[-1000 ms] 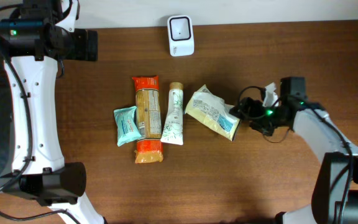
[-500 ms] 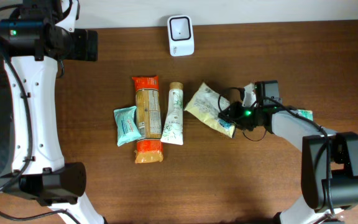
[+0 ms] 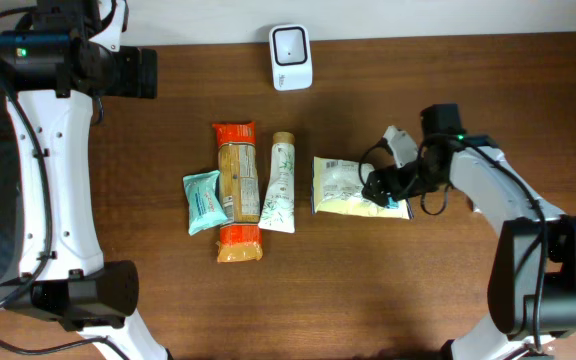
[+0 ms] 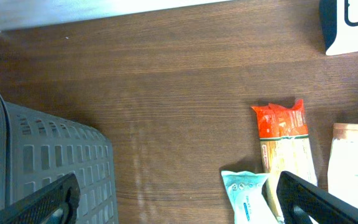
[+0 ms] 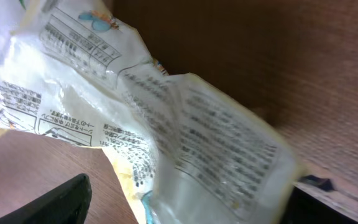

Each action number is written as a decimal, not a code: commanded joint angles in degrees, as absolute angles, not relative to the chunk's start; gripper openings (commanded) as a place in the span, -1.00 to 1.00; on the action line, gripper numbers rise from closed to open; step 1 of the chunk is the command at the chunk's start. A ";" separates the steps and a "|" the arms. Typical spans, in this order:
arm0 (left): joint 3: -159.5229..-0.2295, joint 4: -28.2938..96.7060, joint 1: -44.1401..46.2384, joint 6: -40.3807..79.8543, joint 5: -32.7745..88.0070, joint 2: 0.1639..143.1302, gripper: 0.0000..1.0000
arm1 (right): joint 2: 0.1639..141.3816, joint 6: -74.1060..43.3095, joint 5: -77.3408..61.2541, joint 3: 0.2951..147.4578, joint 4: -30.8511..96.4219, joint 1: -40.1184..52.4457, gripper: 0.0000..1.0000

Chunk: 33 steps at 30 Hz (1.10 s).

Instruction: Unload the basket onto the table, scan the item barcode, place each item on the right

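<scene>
Closest in, the packet (image 5: 166, 124) is filling the right wrist view. It is a crinkled plastic pouch in pale yellow and white, showing panels of small black print and a ruled table, with a touch of blue at one corner. It is lying flat on the brown surface (image 3: 418, 290), just right of the row of goods (image 3: 237, 190), with its long side running left to right.

The right gripper (image 3: 386, 185) is sitting over the packet's right end, and the arm is bending in from the right. Its jaws are standing on either side of the pouch, but they are merely straddling it, not pinching it.

Farther off, the left gripper (image 4: 179, 199) is hovering near the far left corner beside a grey basket (image 4: 48, 162), with its jaws spread wide and nothing between them. The white scanner (image 3: 291, 57) is standing at the far edge.
</scene>
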<state>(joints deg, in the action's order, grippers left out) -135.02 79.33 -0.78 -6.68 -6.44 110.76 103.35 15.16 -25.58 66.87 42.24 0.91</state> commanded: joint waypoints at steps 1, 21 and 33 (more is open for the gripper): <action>-135.37 79.20 -0.82 -7.60 -6.28 109.43 0.98 | 104.01 8.40 -33.80 67.92 40.73 -3.14 0.77; -135.37 79.20 -0.82 -7.60 -6.28 109.43 0.98 | 106.63 18.85 -55.99 74.26 48.40 -9.74 -0.92; -135.37 79.20 -0.82 -7.60 -6.28 109.43 0.98 | 78.13 28.69 -41.32 74.37 44.58 3.09 -0.92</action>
<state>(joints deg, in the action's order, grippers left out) -135.02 79.31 -0.78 -6.68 -6.46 110.76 79.11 28.16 -42.85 73.52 44.91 2.74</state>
